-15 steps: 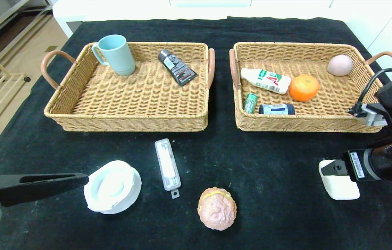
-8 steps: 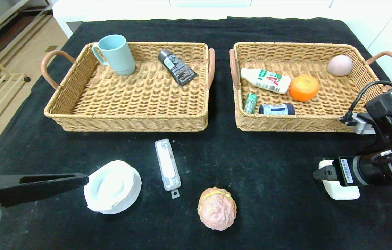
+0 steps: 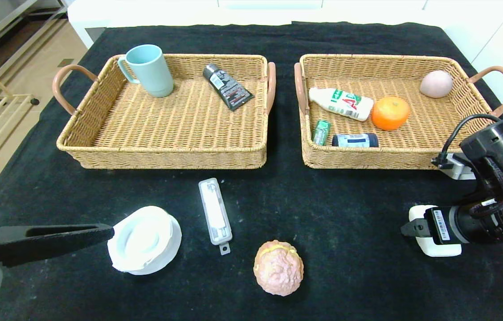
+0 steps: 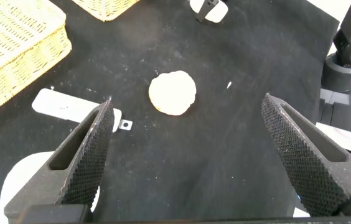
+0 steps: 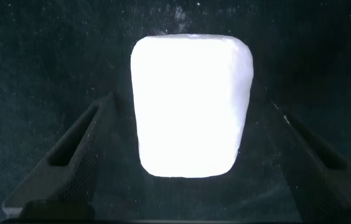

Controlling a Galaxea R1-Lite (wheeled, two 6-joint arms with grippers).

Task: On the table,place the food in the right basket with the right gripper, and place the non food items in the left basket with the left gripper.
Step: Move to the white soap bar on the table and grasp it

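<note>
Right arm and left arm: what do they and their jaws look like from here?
The right arm is bulky and black, built of cylindrical segments, with a black cable looping to a small grey block and a white barcode sticker near the wrist. The right gripper and left gripper are both black, with two long tapered jaws faced in fine cross-hatched grip texture.

Head view high over table [image 3: 345, 209], wrist views low and close, white block [image 3: 438, 245] shared.
</note>
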